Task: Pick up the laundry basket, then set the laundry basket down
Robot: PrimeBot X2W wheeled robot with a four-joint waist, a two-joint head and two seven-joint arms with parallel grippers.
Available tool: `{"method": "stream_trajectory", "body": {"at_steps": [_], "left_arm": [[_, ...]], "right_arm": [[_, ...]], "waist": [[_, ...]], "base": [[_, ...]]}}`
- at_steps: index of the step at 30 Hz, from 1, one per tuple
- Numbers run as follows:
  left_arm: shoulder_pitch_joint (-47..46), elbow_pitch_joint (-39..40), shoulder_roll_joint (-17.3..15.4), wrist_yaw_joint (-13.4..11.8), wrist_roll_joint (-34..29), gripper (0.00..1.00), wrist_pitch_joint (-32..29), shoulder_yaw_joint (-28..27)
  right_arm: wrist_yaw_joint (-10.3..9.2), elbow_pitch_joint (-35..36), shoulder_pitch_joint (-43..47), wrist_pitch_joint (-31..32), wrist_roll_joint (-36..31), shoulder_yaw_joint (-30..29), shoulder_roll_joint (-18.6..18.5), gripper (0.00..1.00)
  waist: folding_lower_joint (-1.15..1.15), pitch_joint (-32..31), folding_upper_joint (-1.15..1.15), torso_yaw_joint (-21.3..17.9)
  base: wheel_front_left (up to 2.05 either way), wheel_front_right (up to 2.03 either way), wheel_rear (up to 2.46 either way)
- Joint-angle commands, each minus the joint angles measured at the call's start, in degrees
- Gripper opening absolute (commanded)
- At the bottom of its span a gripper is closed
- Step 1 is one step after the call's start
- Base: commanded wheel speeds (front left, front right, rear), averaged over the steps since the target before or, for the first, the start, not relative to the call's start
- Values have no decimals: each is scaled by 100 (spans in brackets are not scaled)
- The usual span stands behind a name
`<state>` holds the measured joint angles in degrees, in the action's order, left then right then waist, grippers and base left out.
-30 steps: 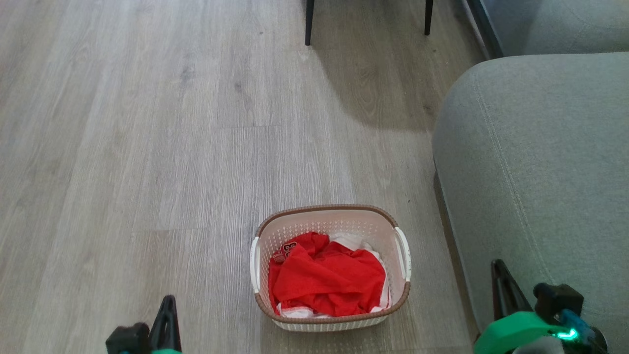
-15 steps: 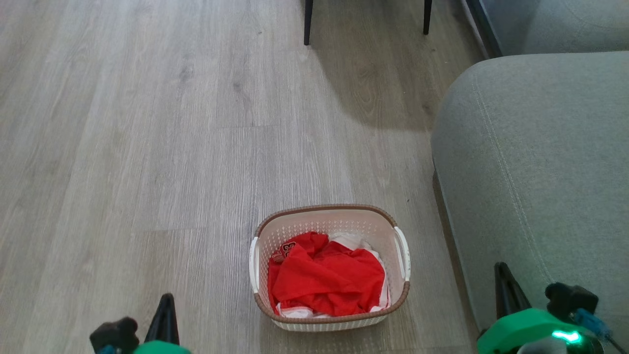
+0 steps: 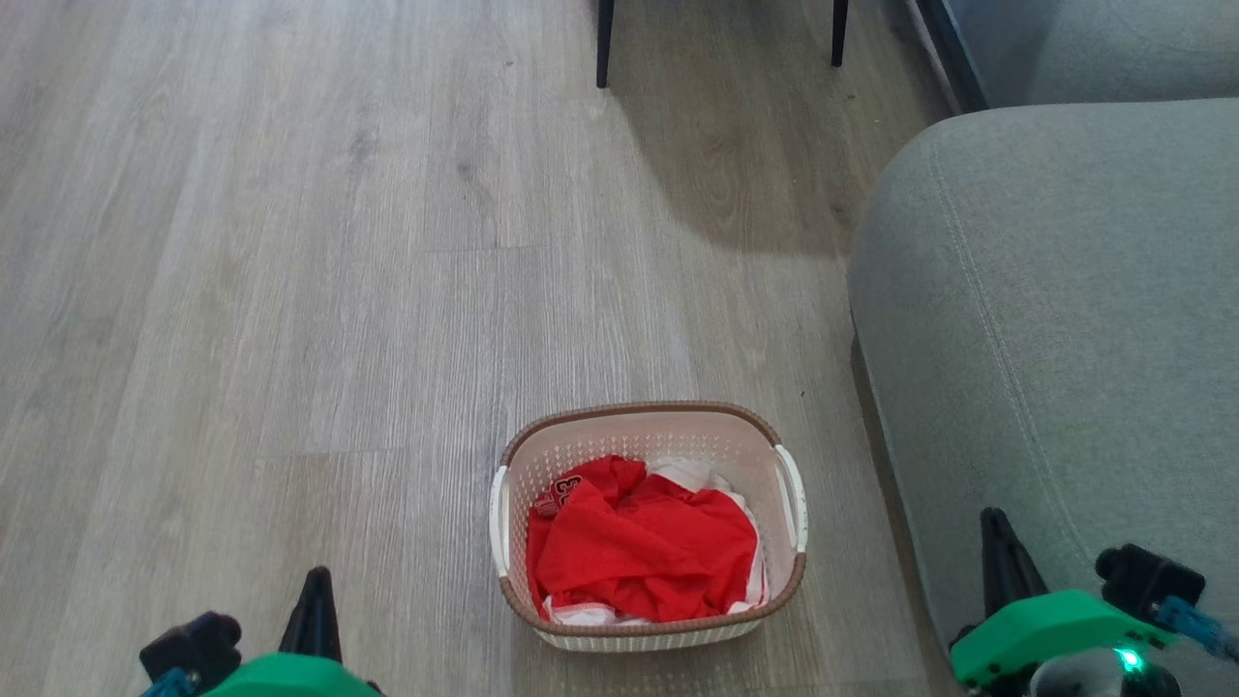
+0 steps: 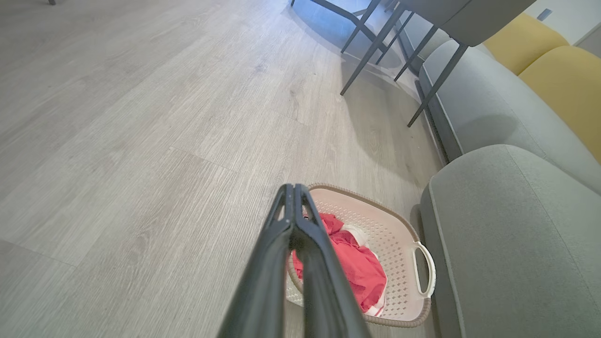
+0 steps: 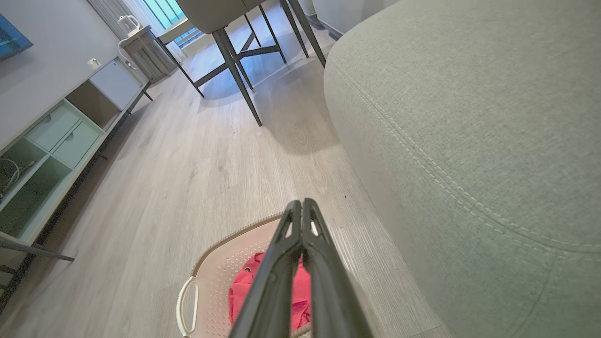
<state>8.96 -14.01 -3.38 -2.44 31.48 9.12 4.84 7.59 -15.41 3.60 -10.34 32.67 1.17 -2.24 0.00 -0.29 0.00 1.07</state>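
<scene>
The laundry basket [image 3: 581, 455] rests on the wood floor close to the sofa, cream-white and perforated with a brown rim and white side handles. A crumpled red garment [image 3: 639, 552] over white cloth lies inside. My left gripper [image 3: 316, 578] is low at the basket's left, well apart from it, fingers shut and holding nothing. My right gripper [image 3: 989, 518] hangs to the basket's right, in front of the sofa arm, also shut and holding nothing. The left wrist view has the shut left gripper [image 4: 293, 188] above the basket [image 4: 399, 244]. In the right wrist view the shut right gripper [image 5: 300, 203] overlaps the basket [image 5: 220, 277].
A grey sofa [image 3: 1055, 319] fills the right side, its arm right beside the basket. Dark chair legs [image 3: 605, 44] stand at the far edge of the floor. A low cabinet [image 5: 56, 136] lines the wall in the right wrist view. Open wood floor [image 3: 242, 290] spreads to the left.
Both grippers have drifted slightly outward, the left one further left and the right one further right. The basket has stayed put.
</scene>
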Motion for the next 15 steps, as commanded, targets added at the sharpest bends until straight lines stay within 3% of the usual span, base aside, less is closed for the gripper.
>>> {"method": "stream_trajectory", "body": {"at_steps": [1, 15], "left_arm": [[-305, 144, -5, 72, 191, 0, -30, -128], [-476, 124, -1, 202, 1024, 0, -243, -266]], "right_arm": [[-3, 177, -266, 51, 207, -30, -100, 0], [-4, 174, -363, 249, 1052, -94, -123, 0]], "waist": [[0, 1, 0, -2], [0, 7, 0, -17]], "base": [[0, 0, 0], [0, 0, 0]]}}
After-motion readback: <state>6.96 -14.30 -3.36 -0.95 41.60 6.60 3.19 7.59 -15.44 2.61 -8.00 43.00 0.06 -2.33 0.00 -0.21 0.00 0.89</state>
